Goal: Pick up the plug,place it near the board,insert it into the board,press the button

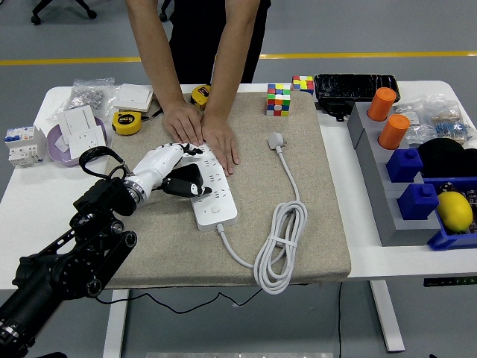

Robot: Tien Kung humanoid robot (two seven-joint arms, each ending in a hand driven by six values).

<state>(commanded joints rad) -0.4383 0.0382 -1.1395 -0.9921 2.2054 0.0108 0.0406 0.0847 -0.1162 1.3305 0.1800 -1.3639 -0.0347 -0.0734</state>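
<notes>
A white power strip lies on the tan mat, left of centre. Its white plug rests unplugged on the mat to the right, and the white cable runs from it in a coiled loop back to the strip's near end. My left hand sits low against the strip's left side, fingers curled with nothing in them, black thumb on the strip. A person at the far side presses both hands flat on the strip's far end. The strip's button shows at its near end.
Two colour cubes and a black case stand at the back. Yellow tape measures, a purple bowl of sockets and a breaker lie left. Orange cylinders and blue blocks sit on a grey block on the right, a lemon in a blue tray beside it.
</notes>
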